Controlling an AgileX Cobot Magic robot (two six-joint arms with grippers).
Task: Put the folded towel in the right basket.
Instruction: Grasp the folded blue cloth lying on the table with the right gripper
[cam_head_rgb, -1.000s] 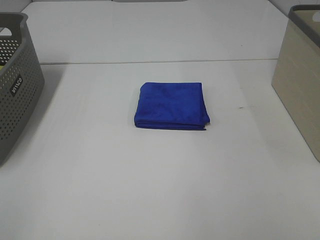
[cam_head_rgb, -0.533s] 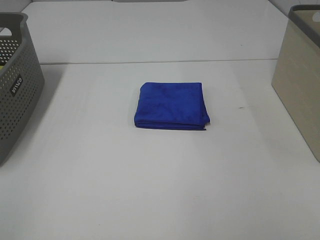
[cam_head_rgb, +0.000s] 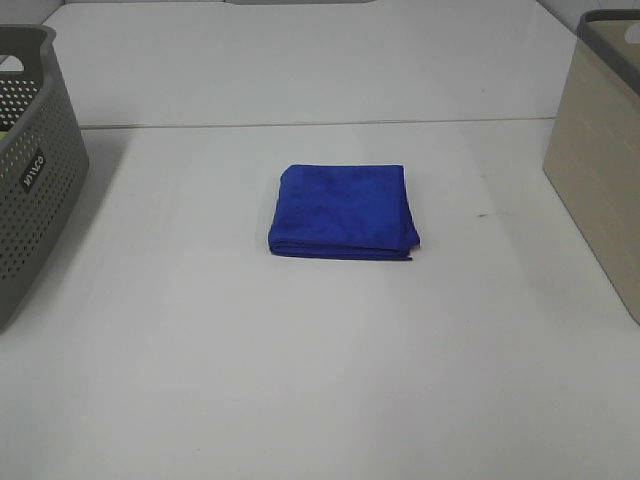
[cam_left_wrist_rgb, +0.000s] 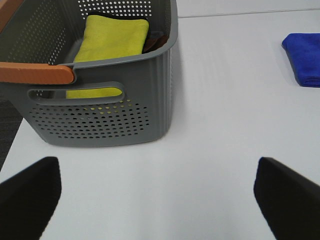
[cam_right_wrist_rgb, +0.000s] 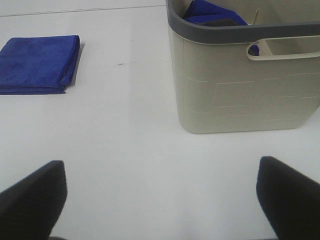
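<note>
A folded blue towel (cam_head_rgb: 343, 211) lies flat in the middle of the white table; it also shows in the left wrist view (cam_left_wrist_rgb: 304, 59) and the right wrist view (cam_right_wrist_rgb: 38, 70). The right basket (cam_head_rgb: 600, 150) is beige with a grey rim (cam_right_wrist_rgb: 240, 80) and holds blue and dark cloths. Neither arm shows in the exterior view. My left gripper (cam_left_wrist_rgb: 157, 200) is open and empty, near the grey basket. My right gripper (cam_right_wrist_rgb: 160, 200) is open and empty, near the beige basket.
A grey perforated basket (cam_head_rgb: 30, 170) stands at the left edge; in the left wrist view it (cam_left_wrist_rgb: 100, 95) holds a yellow towel (cam_left_wrist_rgb: 112, 42). A seam (cam_head_rgb: 320, 125) crosses the table behind the towel.
</note>
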